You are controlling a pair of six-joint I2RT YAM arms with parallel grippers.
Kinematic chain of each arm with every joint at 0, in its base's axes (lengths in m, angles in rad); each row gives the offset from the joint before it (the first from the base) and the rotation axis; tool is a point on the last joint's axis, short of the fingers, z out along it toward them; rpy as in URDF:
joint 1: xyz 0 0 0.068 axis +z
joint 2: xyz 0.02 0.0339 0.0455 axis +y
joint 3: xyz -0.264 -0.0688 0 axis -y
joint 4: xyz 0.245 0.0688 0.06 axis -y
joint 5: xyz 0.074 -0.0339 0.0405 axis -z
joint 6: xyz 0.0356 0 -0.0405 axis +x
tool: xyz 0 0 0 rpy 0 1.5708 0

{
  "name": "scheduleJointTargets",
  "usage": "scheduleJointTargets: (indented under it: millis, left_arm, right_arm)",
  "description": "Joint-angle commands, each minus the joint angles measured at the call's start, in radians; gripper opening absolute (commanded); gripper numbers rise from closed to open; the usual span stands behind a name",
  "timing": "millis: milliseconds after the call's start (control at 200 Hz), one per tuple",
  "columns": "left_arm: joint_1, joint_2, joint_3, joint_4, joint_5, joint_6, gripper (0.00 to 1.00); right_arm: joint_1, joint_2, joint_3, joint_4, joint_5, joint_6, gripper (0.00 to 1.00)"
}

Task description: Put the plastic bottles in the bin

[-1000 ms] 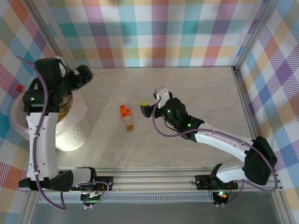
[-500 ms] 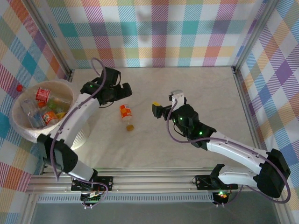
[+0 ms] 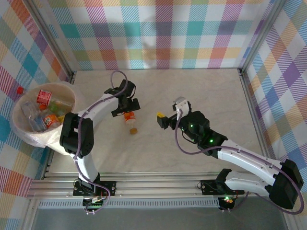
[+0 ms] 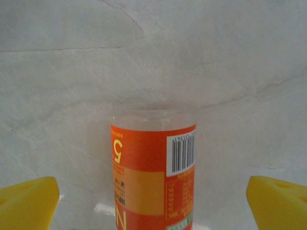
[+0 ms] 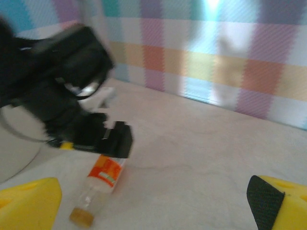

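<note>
From above, the left gripper [image 3: 126, 110] sits over the base end of an orange-labelled bottle [image 3: 130, 121] lying on the tabletop [image 3: 206, 91] right of the bin [image 3: 19, 132], which holds other plastic bottles [image 3: 44, 97]; the right gripper [image 3: 169, 109] hangs apart to its right. The left wrist view shows jaws spread wide, yellow fingertips [image 4: 26, 203] flanking the bottle, apparently not touching it. The blurred right wrist view shows its jaws released and empty, the bottle lying beyond them.

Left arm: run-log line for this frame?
left end effector: open, over bottle | right end effector: open, empty | bin: bottles inside
</note>
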Motion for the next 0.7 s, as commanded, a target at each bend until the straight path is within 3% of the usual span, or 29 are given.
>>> scheduleJointTargets:
  millis: [0,165,410,695]
  left_arm:
    - [-0.006,0.029,-0.013,0.052,-0.014,0.016,1.00]
    - [-0.003,0.067,-0.043,0.110,0.007,0.000,0.99]
    - [0.009,0.119,-0.087,0.209,0.080,-0.021,0.90]
    - [0.011,0.129,-0.117,0.265,0.101,-0.032,0.64]
  right_arm:
    - [-0.003,0.000,0.027,-0.032,-0.230,-0.113,1.00]
    - [-0.003,0.030,0.059,-0.069,-0.260,-0.113,1.00]
    - [-0.002,0.040,0.066,-0.079,-0.281,-0.113,1.00]
    - [-0.002,0.042,0.068,-0.094,-0.271,-0.113,1.00]
